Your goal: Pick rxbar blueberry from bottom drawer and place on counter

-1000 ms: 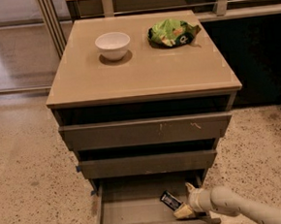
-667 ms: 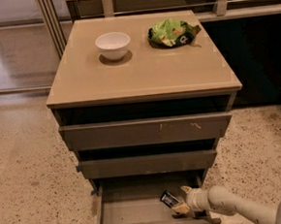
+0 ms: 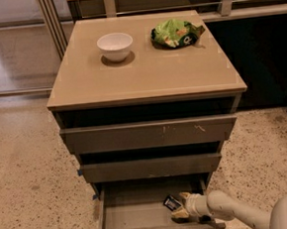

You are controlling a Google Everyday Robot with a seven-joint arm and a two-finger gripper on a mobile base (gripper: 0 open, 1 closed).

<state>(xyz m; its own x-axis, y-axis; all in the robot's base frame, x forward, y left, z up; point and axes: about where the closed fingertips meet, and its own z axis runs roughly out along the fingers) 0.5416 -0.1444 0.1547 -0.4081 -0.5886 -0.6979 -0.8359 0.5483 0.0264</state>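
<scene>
Tan table (image 3: 145, 76) up top carries a white bowl (image 3: 115, 45) and a green bag (image 3: 176, 33), apart from each other. You've got speckled floor (image 3: 29, 170) all round and a dark panel (image 3: 263, 62) off to the right. The bottom drawer (image 3: 136, 214) is pulled out, and the bar (image 3: 171, 202) lies at its right side. Your gripper (image 3: 179, 206) sits in there too, jaws spread, tips just beside the bar's right end.

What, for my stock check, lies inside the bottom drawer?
In the bottom drawer, the rxbar blueberry lies at the right, the gripper beside it. The rear is hidden under the drawer above.
</scene>
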